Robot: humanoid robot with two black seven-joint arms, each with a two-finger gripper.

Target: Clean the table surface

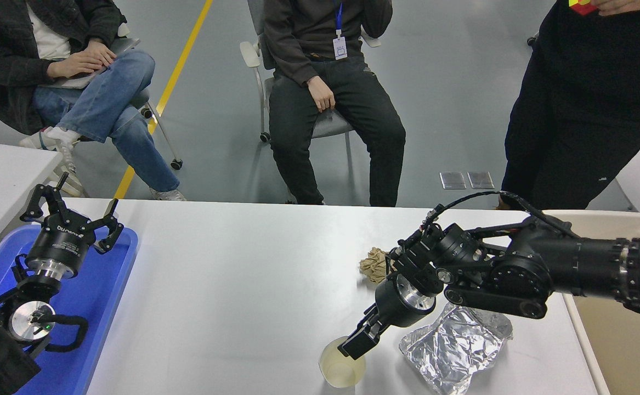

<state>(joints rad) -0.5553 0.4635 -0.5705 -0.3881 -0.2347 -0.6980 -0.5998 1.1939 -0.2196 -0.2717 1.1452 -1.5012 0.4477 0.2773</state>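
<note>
the right pincer [352, 348] is dipping at the paper cup's [342, 368] rim to clear the counter [232, 285], its grip hidden from me.

On the tabletop [243, 285] there's one translucent cup [343, 368] at the near edge, one crumpled silver foil bag [457, 343] toward the near right corner, and one wad of brown paper [373, 263] right of the middle, so three loose items in all. One blue tray [100, 296] sits at the left edge. Two black grippers are in view, the left gripper [70, 211] and the right gripper [352, 348]. Beyond the far edge, three people: two seated, one standing.
</note>
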